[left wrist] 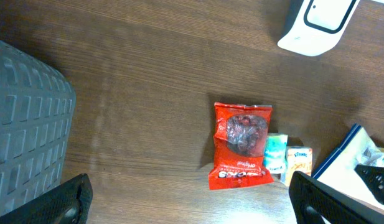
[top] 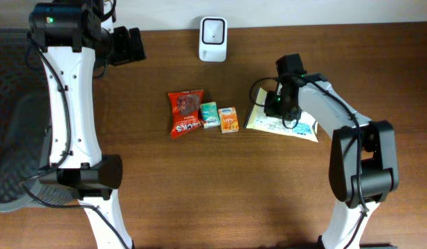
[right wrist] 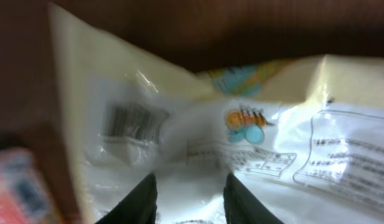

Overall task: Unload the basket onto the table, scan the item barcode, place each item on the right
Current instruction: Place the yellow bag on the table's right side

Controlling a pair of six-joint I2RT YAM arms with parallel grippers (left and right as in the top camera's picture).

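Note:
A pale yellow and white packet [top: 296, 126] lies on the table at the right, and a barcode [right wrist: 132, 121] shows on its film in the right wrist view. My right gripper [top: 274, 104] is down on the packet's left end. Its two fingers stand a little apart with crumpled film [right wrist: 190, 199] between them; the blur hides whether they pinch it. The white scanner [top: 213, 38] stands at the back centre. My left gripper [top: 130, 45] hangs wide open high at the back left, holding nothing [left wrist: 192, 205].
A red snack bag [top: 186, 113], a teal box [top: 210, 114] and an orange box [top: 229, 119] lie in a row mid-table, left of the packet. A grey meshed basket [top: 9, 117] sits beyond the table's left edge.

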